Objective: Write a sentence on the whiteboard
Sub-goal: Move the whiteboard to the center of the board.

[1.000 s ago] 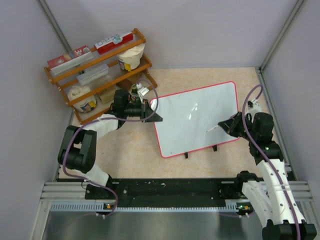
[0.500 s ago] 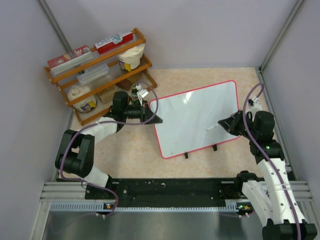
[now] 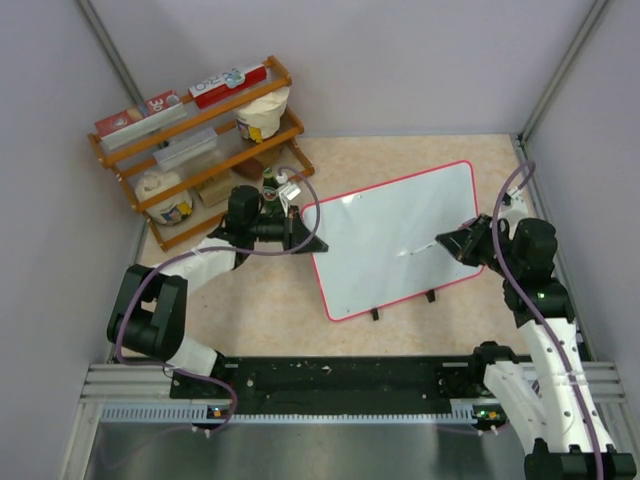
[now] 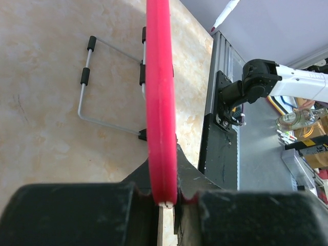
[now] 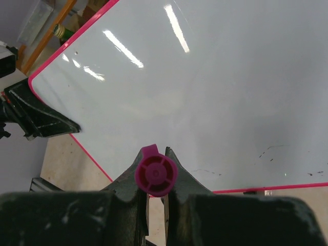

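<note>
Your right gripper (image 3: 462, 243) is pressed together on the marker (image 5: 156, 174). It pinches the barrel near the magenta end cap, so the tip points away from the jaws and at the board face. Directly ahead of that tip lies the whiteboard (image 3: 390, 230), glossy and propped on its wire stand (image 4: 84, 97). The tip is held clear of the surface, with a gap between them. No stroke of the sentence can be made out ahead of the tip. Only a few faint dark specks (image 5: 269, 151) show off to the tool's right, near the frame. On the board edge farthest from the marker, your left gripper (image 4: 164, 195) is clamped on the red frame (image 4: 160, 102). Treat this grip as a brace: it is judged to stop the propped board sliding on the table (image 3: 270, 300) under pen pressure. Judge the writing as not yet begun.
</note>
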`<action>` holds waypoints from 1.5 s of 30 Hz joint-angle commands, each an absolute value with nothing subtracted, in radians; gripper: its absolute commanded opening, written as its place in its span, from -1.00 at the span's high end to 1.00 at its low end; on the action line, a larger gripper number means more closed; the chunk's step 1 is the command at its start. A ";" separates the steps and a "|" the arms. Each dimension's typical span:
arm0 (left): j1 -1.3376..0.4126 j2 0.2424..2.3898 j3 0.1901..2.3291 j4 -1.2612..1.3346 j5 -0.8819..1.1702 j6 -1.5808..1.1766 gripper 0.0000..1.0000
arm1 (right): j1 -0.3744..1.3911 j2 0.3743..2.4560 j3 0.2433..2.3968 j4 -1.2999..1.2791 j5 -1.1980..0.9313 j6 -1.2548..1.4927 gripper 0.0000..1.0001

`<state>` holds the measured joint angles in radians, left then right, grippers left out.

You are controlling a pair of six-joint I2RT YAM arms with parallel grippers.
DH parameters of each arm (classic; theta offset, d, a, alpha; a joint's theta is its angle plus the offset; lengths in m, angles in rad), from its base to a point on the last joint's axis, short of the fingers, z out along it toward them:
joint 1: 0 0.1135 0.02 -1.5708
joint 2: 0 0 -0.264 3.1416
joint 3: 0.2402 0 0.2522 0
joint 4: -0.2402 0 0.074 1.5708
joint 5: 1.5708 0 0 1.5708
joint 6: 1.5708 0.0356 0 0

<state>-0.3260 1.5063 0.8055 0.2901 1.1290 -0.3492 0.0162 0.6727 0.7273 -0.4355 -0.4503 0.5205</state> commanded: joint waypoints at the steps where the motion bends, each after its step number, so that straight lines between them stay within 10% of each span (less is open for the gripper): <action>1: -0.388 1.525 0.764 0.190 1.243 -0.301 1.00 | 0.005 0.644 0.796 -0.394 -0.485 0.531 1.00; 25: -0.442 1.532 0.973 -0.344 1.020 -0.077 1.00 | 0.005 0.620 0.816 -0.382 -0.522 0.518 1.00; 45: -0.442 1.424 0.933 -0.347 0.677 -0.103 0.01 | 0.005 0.606 0.813 -0.382 -0.522 0.534 1.00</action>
<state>-0.4366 1.4895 0.9501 -0.3264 0.8082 -0.1280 0.0162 0.6258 0.7742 -0.4332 -0.5148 0.5259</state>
